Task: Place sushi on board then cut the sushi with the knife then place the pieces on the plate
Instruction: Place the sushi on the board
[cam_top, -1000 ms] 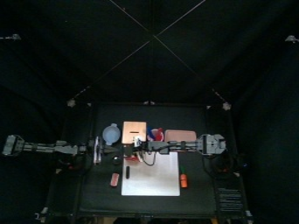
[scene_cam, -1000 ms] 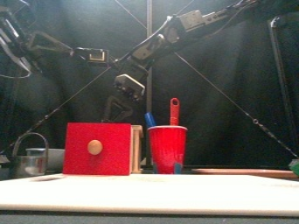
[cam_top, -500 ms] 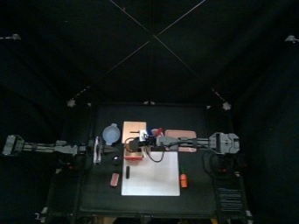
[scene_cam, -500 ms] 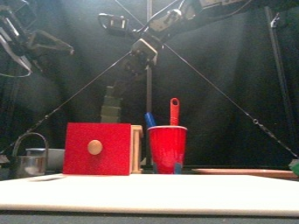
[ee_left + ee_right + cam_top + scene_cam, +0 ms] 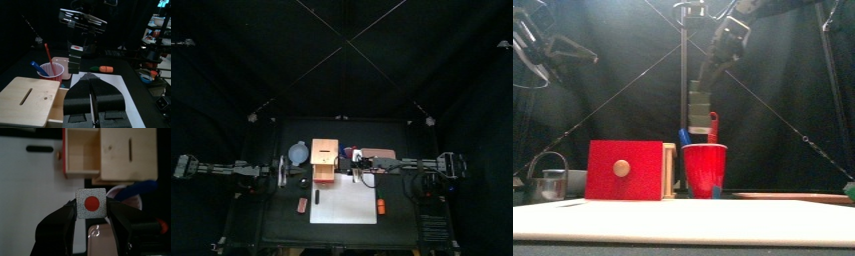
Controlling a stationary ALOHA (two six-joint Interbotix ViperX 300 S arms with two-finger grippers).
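Observation:
The dark green sushi roll (image 5: 696,103) hangs upright in the air above the red cup (image 5: 704,168), with my right gripper (image 5: 714,58) shut on its upper end. The right wrist view shows the roll's end face with a red dot (image 5: 91,202) clamped between the jaws. A blue knife (image 5: 684,135) and a red knife (image 5: 714,125) stand in the cup. The white board (image 5: 345,202) lies at the front, and the pink tray (image 5: 380,154) is behind it on the right. My left gripper (image 5: 95,96) is shut on nothing, left of the board.
The wooden box (image 5: 323,150) stands behind the board with its red-fronted drawer (image 5: 624,170) pulled open. A blue-grey bowl (image 5: 298,152) and the metal cutter (image 5: 551,182) sit at the left. An orange toy (image 5: 381,207) lies right of the board, another toy (image 5: 302,205) left of it.
My right gripper has risen from the box area and carried the sushi roll to the right, to above the red cup. The left arm has stayed still.

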